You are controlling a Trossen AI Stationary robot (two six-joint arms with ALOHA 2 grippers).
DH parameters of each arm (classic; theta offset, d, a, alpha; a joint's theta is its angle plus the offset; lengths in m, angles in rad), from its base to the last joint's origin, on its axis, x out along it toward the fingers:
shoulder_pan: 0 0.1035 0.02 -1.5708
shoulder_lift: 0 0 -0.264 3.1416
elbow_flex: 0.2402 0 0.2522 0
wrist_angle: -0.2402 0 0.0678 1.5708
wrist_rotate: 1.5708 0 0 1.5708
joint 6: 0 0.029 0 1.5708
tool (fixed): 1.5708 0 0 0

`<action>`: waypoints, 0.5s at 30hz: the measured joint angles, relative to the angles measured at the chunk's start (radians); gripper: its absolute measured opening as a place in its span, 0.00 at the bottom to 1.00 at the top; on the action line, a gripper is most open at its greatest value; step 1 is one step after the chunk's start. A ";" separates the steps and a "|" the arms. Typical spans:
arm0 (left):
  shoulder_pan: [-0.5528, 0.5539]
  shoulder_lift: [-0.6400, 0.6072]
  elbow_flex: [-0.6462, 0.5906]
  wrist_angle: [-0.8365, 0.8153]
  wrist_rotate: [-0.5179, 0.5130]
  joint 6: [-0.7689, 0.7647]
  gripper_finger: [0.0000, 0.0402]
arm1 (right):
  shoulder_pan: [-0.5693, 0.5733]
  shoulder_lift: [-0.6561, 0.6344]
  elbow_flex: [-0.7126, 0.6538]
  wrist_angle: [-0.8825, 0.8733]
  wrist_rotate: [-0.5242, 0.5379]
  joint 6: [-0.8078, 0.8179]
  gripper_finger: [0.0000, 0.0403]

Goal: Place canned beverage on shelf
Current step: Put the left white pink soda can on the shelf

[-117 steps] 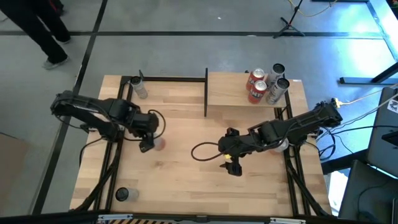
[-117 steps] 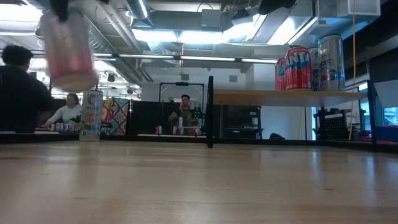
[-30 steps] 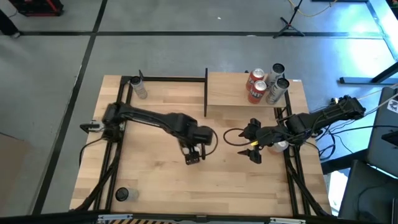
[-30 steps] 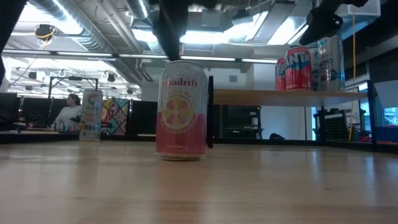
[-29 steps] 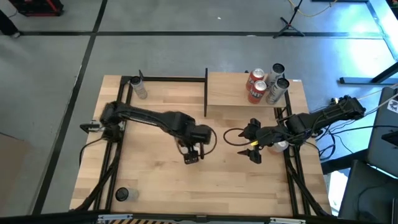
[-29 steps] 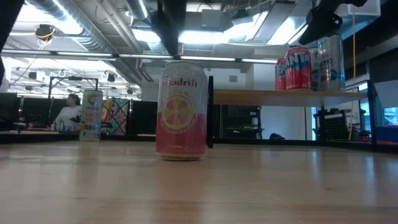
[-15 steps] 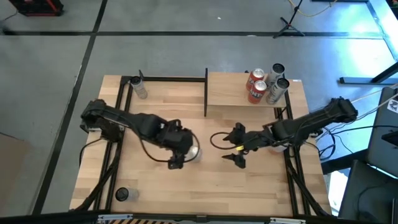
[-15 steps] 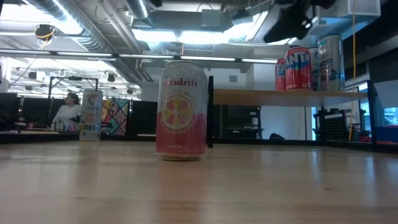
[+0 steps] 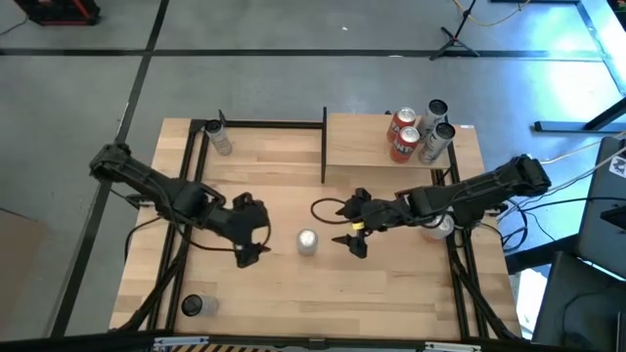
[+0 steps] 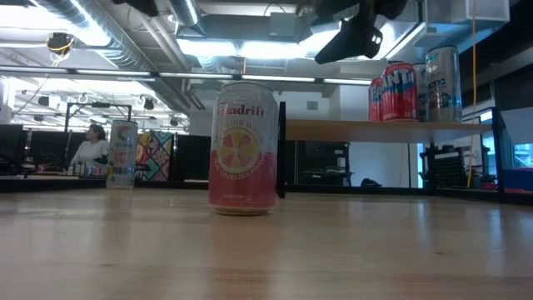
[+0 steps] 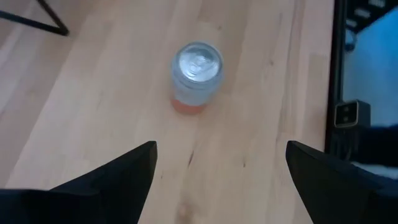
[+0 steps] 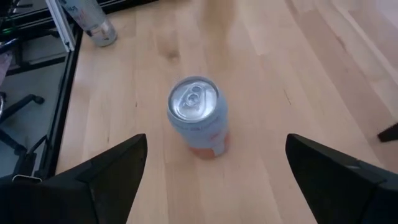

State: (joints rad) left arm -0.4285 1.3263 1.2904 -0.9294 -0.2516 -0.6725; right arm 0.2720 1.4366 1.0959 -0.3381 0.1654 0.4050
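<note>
Pink cylindrical can (image 9: 307,242) upright on wood table (image 9: 274,284) | left hand (image 9: 249,252) released | right hand (image 9: 354,241) released

Upright pink can (image 9: 307,242) near shelf (image 9: 362,147)

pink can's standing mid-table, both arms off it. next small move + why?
Probably ease the right pincer down around the pink can. The can stands upright and free on the table, the right pincer is open and aimed at it, and that arm sits on the shelf side. The left pincer is open and clear of the can.

Pink can (image 10: 242,148) upright — tabletop (image 10: 333,250)
</note>
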 joint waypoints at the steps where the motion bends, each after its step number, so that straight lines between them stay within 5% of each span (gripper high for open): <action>1: -0.004 -0.019 -0.020 0.012 -0.010 -0.009 0.86 | 0.000 0.013 0.010 0.000 -0.001 -0.003 0.92; 15: -0.012 -0.051 -0.089 0.029 -0.039 -0.028 0.86 | -0.027 0.251 0.302 -0.144 -0.062 -0.081 0.92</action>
State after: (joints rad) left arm -0.4404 1.2751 1.2011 -0.9009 -0.2911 -0.7006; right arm 0.2455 1.6873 1.3980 -0.4821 0.1030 0.3245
